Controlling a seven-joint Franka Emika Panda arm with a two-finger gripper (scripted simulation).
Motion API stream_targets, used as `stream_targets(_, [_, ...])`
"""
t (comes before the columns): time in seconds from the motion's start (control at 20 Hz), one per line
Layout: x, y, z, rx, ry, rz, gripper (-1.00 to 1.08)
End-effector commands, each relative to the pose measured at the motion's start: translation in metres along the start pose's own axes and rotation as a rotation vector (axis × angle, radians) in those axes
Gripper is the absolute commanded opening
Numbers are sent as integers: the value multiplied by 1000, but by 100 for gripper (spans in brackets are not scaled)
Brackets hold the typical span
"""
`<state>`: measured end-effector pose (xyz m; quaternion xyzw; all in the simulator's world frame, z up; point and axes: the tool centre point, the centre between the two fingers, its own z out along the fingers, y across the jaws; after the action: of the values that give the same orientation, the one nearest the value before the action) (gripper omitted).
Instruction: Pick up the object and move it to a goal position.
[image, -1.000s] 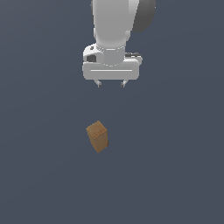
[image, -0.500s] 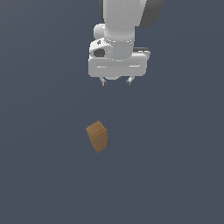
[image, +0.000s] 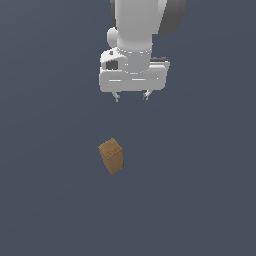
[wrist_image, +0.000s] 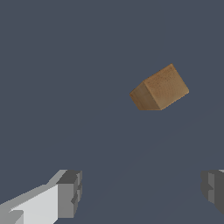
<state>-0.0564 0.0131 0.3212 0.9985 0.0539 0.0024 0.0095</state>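
Note:
The object, a small brown wood-textured block (image: 111, 155), stands on the dark grey floor in the exterior view, turned at an angle. My white gripper (image: 132, 97) hangs above it and slightly toward the exterior view's right, well apart from it. The jaws are open and hold nothing. In the wrist view the block (wrist_image: 159, 89) shows ahead of the two spread fingertips (wrist_image: 69, 194), outside the gap between them and clear of both.
A flat dark grey floor (image: 200, 190) fills both views. No other objects show. No goal marker shows.
The gripper has moved toward the exterior view's right, rotating a little about its axis. The block has not moved.

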Motion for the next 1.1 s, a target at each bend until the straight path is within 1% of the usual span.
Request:
stream_targets(0.0, [5,3,4,1,-1,-24,100])
stream_targets(0.4, [31,22,28,5,-1,-150,100])
stream_targets(1.05, [78,64,90,15,0,-418,100])
